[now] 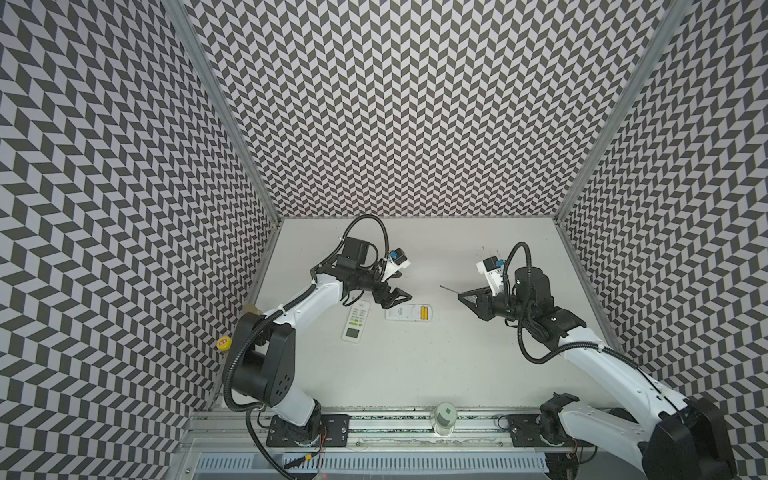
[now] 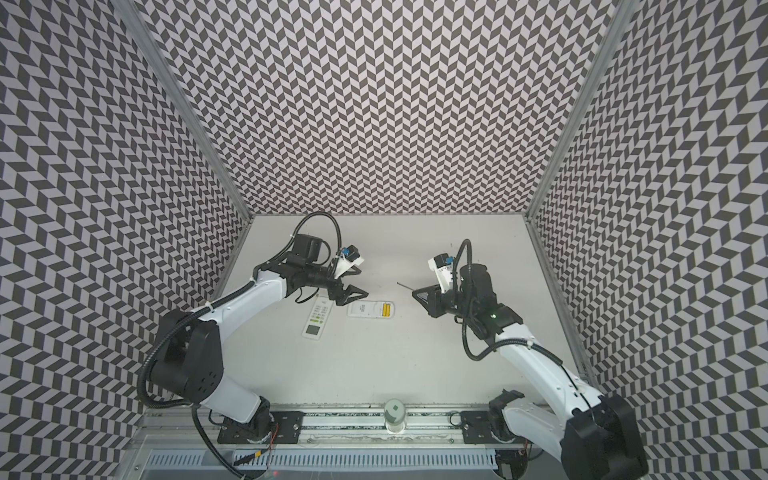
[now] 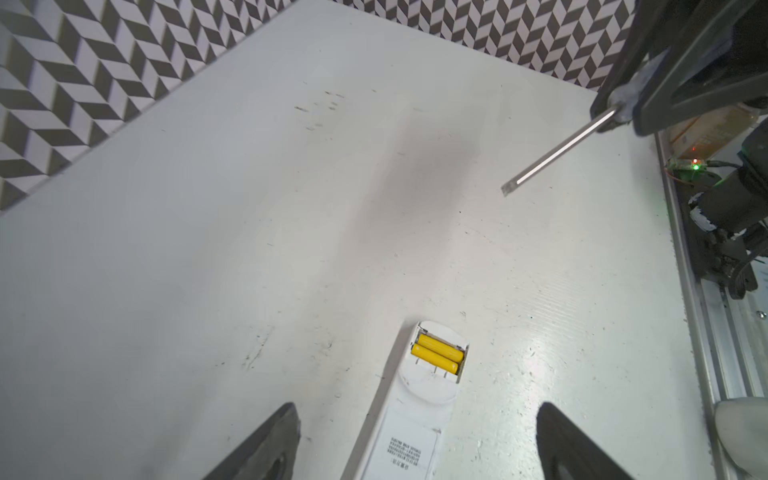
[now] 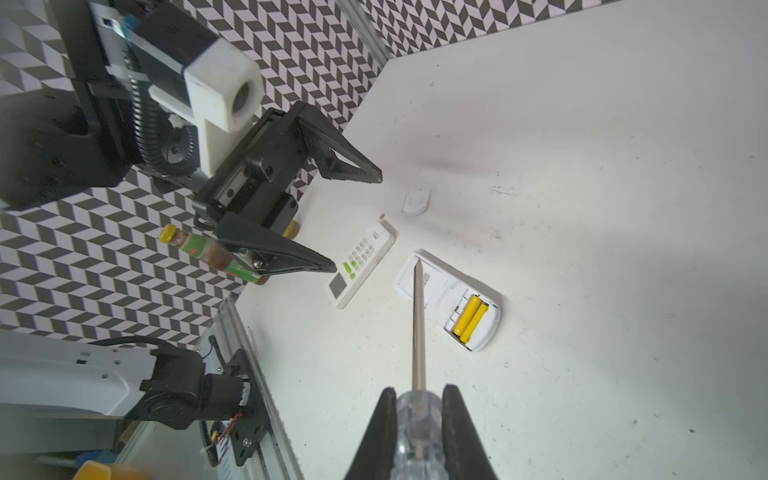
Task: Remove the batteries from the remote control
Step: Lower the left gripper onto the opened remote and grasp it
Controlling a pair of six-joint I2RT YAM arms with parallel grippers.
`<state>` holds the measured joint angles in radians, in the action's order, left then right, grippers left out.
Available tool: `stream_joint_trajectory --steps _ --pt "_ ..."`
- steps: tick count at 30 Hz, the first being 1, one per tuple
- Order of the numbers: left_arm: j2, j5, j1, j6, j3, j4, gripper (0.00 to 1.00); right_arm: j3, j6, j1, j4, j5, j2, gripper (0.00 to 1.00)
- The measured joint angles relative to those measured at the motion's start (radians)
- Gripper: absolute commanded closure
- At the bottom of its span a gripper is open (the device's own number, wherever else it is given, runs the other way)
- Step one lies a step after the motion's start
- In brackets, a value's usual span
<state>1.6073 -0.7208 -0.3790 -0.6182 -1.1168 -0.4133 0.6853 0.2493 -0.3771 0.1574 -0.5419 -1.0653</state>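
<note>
A white remote control (image 1: 403, 312) (image 2: 365, 309) lies face down mid-table with its battery bay uncovered. Two yellow batteries (image 1: 424, 312) (image 3: 437, 353) (image 4: 469, 320) sit side by side in that bay. My left gripper (image 1: 399, 302) (image 3: 417, 405) hovers open over the remote's label end, and the remote runs between its spread fingers without touching them. To the right, my right gripper (image 1: 467, 298) (image 4: 419, 390) is shut on the clear handle of a screwdriver (image 4: 417, 428). Its metal shaft (image 3: 557, 153) points toward the remote.
A second white remote (image 1: 356, 321) (image 4: 361, 266) lies face up just left of the first one, partly under the left arm. A small white cover piece (image 4: 417, 201) lies further back. A sauce bottle (image 4: 208, 253) sits by the left wall. A pale cylinder (image 1: 445, 415) stands on the front rail.
</note>
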Motion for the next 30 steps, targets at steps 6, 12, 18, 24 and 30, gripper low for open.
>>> stream_joint_trajectory --steps 6,12,18,24,30 --pt "0.114 0.125 -0.069 -0.159 -0.072 -0.097 0.03 -0.026 -0.048 0.000 0.045 0.085 0.069 0.98" --pt "0.190 0.195 -0.128 -0.280 -0.122 -0.158 0.01 -0.070 -0.067 0.000 0.046 0.126 0.134 0.98" --pt "0.255 0.268 -0.148 -0.330 -0.138 -0.168 0.09 -0.077 -0.076 0.000 0.043 0.146 0.144 0.98" --pt "0.281 0.315 -0.151 -0.331 -0.138 -0.168 0.12 -0.078 -0.088 0.000 0.042 0.150 0.143 0.98" --pt "0.330 0.323 -0.179 -0.315 -0.150 -0.165 0.16 -0.079 -0.093 0.000 0.021 0.145 0.127 0.98"
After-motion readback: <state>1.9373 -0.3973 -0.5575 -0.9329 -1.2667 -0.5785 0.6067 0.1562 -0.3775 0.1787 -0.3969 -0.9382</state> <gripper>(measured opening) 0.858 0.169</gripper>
